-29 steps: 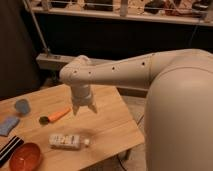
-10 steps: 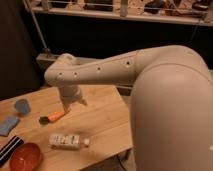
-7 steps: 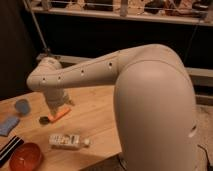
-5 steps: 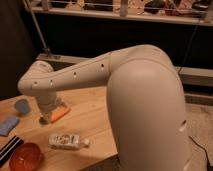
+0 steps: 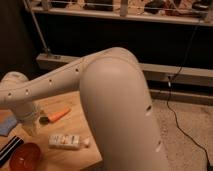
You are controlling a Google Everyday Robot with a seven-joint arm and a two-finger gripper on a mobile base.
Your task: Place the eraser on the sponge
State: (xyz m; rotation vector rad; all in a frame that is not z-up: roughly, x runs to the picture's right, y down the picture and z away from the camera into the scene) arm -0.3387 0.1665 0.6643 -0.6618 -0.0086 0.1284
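Note:
The eraser (image 5: 10,148), a black bar with white stripes, lies at the table's front left corner, partly cut off by the frame edge. Just behind it, at the left edge, lies the flat blue sponge (image 5: 6,125). My gripper (image 5: 30,125) hangs down from the wrist over the left part of the table, just right of the sponge and behind the eraser. It touches neither one. My arm reaches in from the right and hides the table behind it.
A red bowl (image 5: 24,157) sits at the front left beside the eraser. An orange carrot-shaped stick (image 5: 56,115) lies right of the gripper, and a white labelled pack (image 5: 68,141) lies near the front edge of the wooden table (image 5: 80,125). A black cable (image 5: 180,115) crosses the floor on the right.
My arm has swung left across the table. The gripper moved from above the orange stick to a spot beside the sponge. The objects on the table have stayed put.

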